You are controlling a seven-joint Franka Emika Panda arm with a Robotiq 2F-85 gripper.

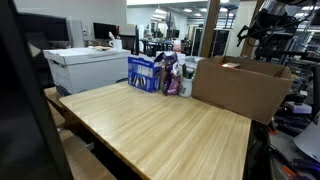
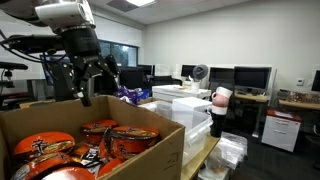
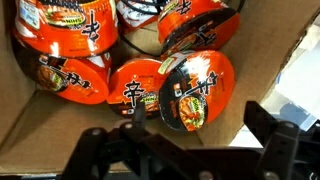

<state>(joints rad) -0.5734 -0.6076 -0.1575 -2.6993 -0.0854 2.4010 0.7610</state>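
Note:
An open cardboard box (image 1: pixel 240 85) (image 2: pixel 150 155) stands at the far right corner of a wooden table (image 1: pixel 160 130). It holds several orange and red instant noodle bowls (image 2: pixel 105 140) (image 3: pixel 130 90). My gripper (image 2: pixel 98 90) (image 1: pixel 258 30) hangs above the box, open, with nothing between its fingers. In the wrist view the gripper (image 3: pixel 197 112) looks down at a bowl (image 3: pixel 195 88) tilted on its side against the box wall (image 3: pixel 250 80). The dark fingers (image 3: pixel 262 125) frame the bottom of that view, apart from the bowls.
Behind the box on the table stand a blue package (image 1: pixel 145 72) and pink and purple items (image 1: pixel 172 75). A white chest (image 1: pixel 85 68) sits beyond the table. White boxes (image 2: pixel 185 105), a fan (image 2: pixel 200 72) and monitors (image 2: pixel 250 78) fill the room.

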